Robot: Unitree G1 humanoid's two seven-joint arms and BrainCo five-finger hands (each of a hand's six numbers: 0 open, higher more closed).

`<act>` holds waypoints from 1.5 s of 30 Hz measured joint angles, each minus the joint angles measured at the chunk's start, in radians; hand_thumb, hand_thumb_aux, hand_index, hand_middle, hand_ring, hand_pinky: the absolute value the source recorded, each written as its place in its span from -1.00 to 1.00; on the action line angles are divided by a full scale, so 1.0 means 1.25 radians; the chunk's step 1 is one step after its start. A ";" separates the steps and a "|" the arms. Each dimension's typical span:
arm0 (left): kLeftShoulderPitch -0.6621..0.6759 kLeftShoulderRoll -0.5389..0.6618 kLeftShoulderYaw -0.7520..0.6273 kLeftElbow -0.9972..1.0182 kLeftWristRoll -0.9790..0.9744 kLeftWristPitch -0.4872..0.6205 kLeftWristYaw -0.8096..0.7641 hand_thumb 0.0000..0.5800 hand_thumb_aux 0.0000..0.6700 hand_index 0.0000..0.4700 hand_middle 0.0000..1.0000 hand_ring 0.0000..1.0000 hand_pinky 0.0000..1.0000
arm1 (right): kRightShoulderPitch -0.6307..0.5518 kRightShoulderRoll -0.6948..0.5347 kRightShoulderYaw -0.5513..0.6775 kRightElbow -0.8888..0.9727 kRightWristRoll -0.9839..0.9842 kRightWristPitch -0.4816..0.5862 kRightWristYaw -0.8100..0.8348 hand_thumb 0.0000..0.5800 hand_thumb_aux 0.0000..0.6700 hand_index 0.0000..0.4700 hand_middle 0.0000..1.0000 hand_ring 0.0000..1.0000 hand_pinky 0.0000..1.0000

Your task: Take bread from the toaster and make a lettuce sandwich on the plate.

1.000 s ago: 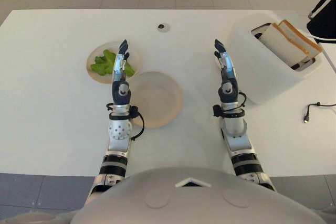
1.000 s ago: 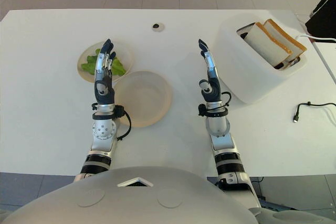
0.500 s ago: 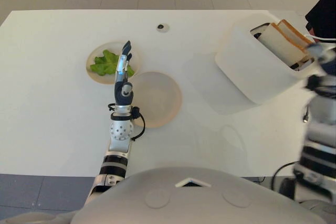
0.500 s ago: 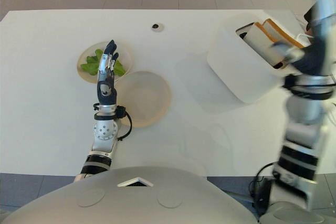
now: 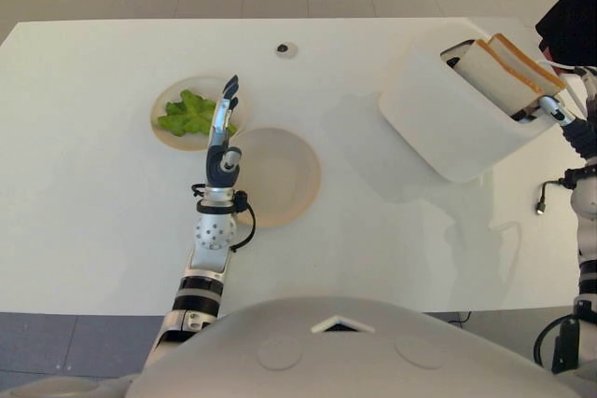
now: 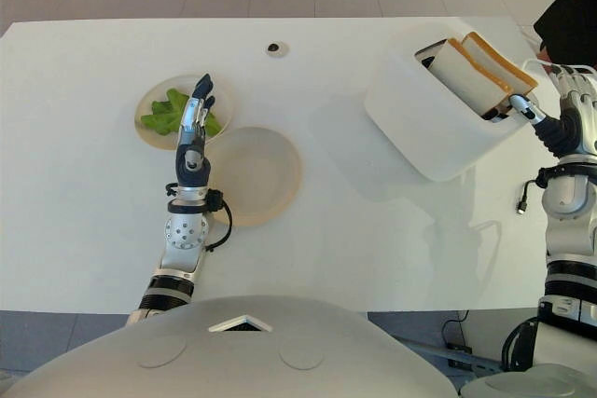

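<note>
Closest in, the left hand [image 5: 222, 140] stands up straight above the white tabletop [image 5: 93, 212]. Its fingers are stretched out and point away from the robot. It holds nothing. It is over the left edge of the plate [image 5: 284, 188], and its fingertips come up next to the small dish [image 5: 160, 104].

The plate is round and pale, with no food on it. It sits near the middle of the tabletop. The small dish is just behind it to the left, and the two rims almost touch. Green lettuce [image 5: 189, 115] lies in the small dish.

Over on the right side, the right hand [image 6: 571, 114] is up at the right end of the toaster [image 5: 438, 114]. Its fingers are not curled and it has hold of nothing. One fingertip reaches close to the toaster's end, but I cannot tell if it touches. A dark cable [image 5: 542, 202] lies on the tabletop below this hand.

The toaster is white and sits at a slant. Two bread slices [image 5: 499, 70] stick up out of its slots.

Far back, a small dark round thing [image 5: 286, 47] sits on the tabletop.
</note>
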 measured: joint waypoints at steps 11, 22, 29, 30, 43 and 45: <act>0.006 0.004 -0.003 -0.007 0.002 0.000 0.005 -1.00 -1.00 -1.00 -1.00 -1.00 -1.00 | 0.000 -0.015 0.057 -0.145 -0.013 0.003 -0.009 1.00 1.00 1.00 1.00 1.00 1.00; 0.009 0.004 0.002 -0.012 0.008 0.000 0.022 -1.00 -1.00 -1.00 -1.00 -1.00 -1.00 | -0.005 0.028 -0.070 -0.323 -0.008 -0.045 -0.233 1.00 1.00 1.00 1.00 1.00 1.00; 0.048 0.022 0.121 -0.070 0.063 -0.018 0.136 -1.00 -1.00 -1.00 -1.00 -1.00 -1.00 | 0.017 0.159 0.160 -0.532 0.215 -0.225 -0.113 1.00 1.00 1.00 1.00 1.00 1.00; 0.050 0.023 0.137 -0.085 0.086 -0.018 0.154 -1.00 -1.00 -1.00 -1.00 -1.00 -1.00 | 0.037 0.184 0.226 -0.533 0.264 -0.230 -0.066 1.00 1.00 1.00 1.00 1.00 1.00; 0.045 0.129 0.239 -0.136 0.338 0.122 0.345 -1.00 -1.00 -1.00 -1.00 -1.00 -1.00 | -0.047 0.500 0.594 -0.234 0.316 -0.146 0.166 1.00 1.00 1.00 1.00 1.00 1.00; 0.043 0.135 0.219 -0.121 0.343 0.134 0.344 -1.00 -1.00 -1.00 -1.00 -1.00 -1.00 | -0.065 0.504 0.596 -0.229 0.262 -0.146 0.158 1.00 1.00 1.00 1.00 1.00 1.00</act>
